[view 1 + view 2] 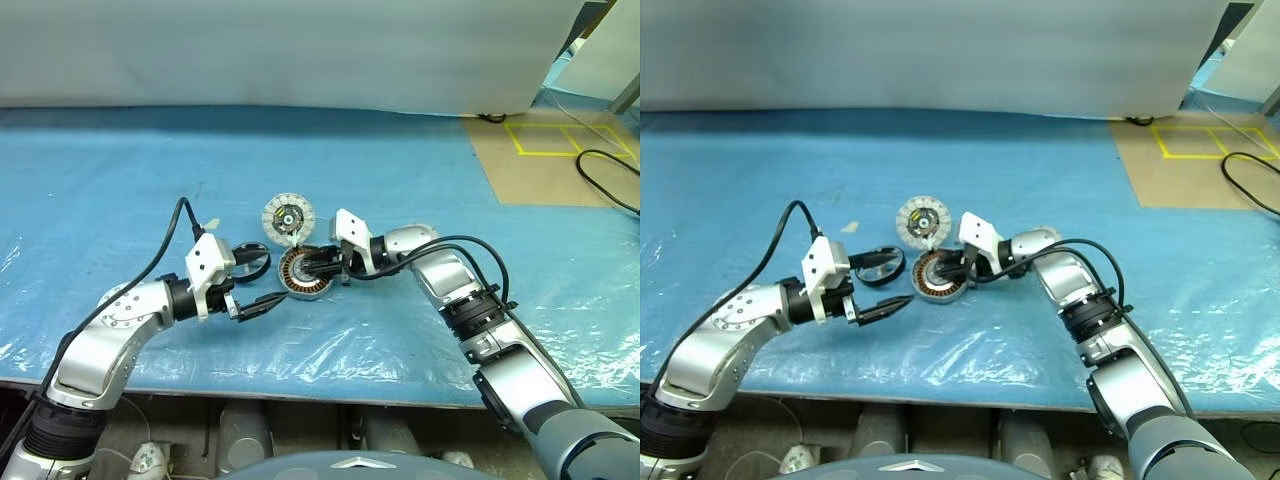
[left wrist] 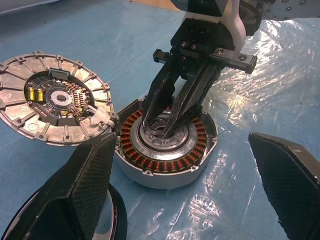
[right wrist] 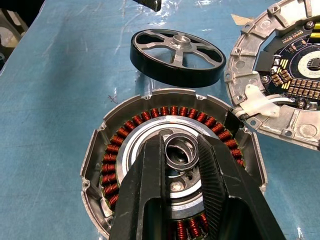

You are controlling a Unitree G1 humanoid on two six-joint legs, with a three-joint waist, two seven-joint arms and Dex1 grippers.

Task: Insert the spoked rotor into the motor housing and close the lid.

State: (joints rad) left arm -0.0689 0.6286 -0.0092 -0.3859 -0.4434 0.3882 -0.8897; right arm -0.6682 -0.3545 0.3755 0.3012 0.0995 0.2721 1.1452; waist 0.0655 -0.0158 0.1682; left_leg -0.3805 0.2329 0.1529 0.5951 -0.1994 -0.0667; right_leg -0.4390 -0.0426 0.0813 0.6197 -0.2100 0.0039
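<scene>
The motor housing (image 1: 292, 281), a round metal cup with copper windings (image 3: 115, 155), lies on the blue sheet at the table's middle. My right gripper (image 1: 308, 268) reaches into it from the right, and its fingers (image 3: 145, 190) are shut on a small silver ring (image 3: 180, 150) at the central hub. The lid (image 1: 288, 217) lies face up just behind the housing, touching its rim (image 3: 290, 75). To the housing's left lies the spoked rotor (image 3: 176, 56), a black ring. My left gripper (image 1: 273, 277) stands open beside the housing, one finger (image 2: 85, 180) over the rotor.
A blue plastic-covered sheet (image 1: 120, 180) covers the table, whose front edge (image 1: 330, 392) runs close below my arms. A brown board with yellow tape (image 1: 560, 150) and a black cable (image 1: 605, 180) lie at the back right. A pale wall (image 1: 300, 50) closes the far side.
</scene>
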